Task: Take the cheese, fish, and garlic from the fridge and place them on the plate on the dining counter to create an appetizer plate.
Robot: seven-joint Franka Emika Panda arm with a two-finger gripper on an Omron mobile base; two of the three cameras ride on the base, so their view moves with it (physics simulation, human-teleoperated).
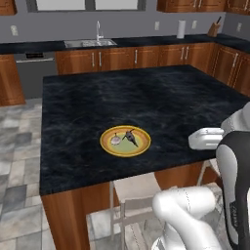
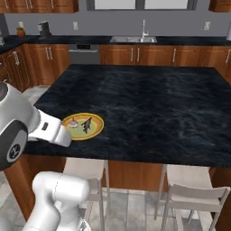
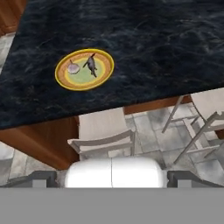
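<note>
Gripper (image 3: pixel 112 181) gapes, holding nothing — garlic (image 3: pixel 73 68) and fish (image 3: pixel 91 64) sit on the plate (image 3: pixel 65 81); cheese likely firm, light — pinch its flat sides.

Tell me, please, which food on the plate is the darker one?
The fish, slim and near-black, beside the pale round garlic on the plate.

The dining counter (image 1: pixel 146 97) has a polished black marbled stone top on reddish-brown wood; the plate (image 3: pixel 61 78) looks smooth, glazed.
</note>
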